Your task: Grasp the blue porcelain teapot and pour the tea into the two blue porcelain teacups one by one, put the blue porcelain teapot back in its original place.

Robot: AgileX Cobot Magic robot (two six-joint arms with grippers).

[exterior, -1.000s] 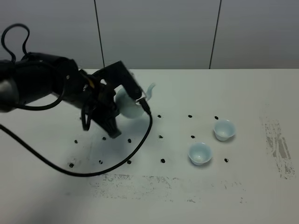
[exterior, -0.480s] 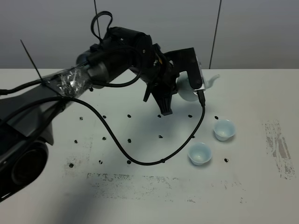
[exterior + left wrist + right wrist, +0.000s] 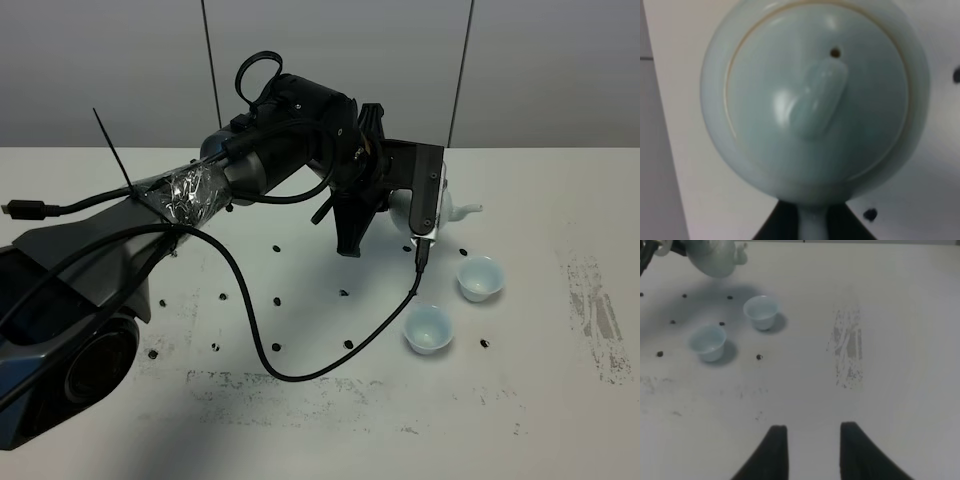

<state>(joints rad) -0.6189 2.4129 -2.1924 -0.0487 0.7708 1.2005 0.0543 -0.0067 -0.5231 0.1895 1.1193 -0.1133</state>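
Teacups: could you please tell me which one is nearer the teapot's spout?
The rear teacup, on the right near the teapot spout; the front teacup sits nearer the camera.

Nothing readable here, honestly. The teapot (image 3: 760, 65) is plain glaze with no lettering or maker's mark showing. The surface (image 3: 540, 420) under it only has small black dots (image 3: 343, 293) and grey scuff marks (image 3: 597, 315), no numbers or words.

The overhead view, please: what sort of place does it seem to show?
Probably a robot test lab: a white table marked with black dots, plain grey wall panels, and a black arm holding a teapot.
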